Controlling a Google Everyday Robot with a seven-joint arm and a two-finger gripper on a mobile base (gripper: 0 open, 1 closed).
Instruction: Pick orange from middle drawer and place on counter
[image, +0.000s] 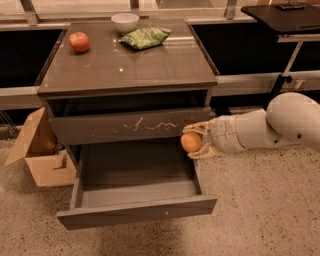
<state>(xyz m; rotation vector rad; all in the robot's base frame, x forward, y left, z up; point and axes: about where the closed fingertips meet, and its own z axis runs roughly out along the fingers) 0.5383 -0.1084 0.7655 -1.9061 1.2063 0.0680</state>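
One gripper clasps orange beside scratched drawer front.

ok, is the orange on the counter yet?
No: the claw holds the orange beside the closed drawer's lower right corner, below the counter.

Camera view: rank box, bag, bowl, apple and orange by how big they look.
1. box
2. bag
3. bowl
4. apple and orange look alike. The orange, gripped in the claw over the right side of the open drawer, sits nearer the camera, so I won't rank them.
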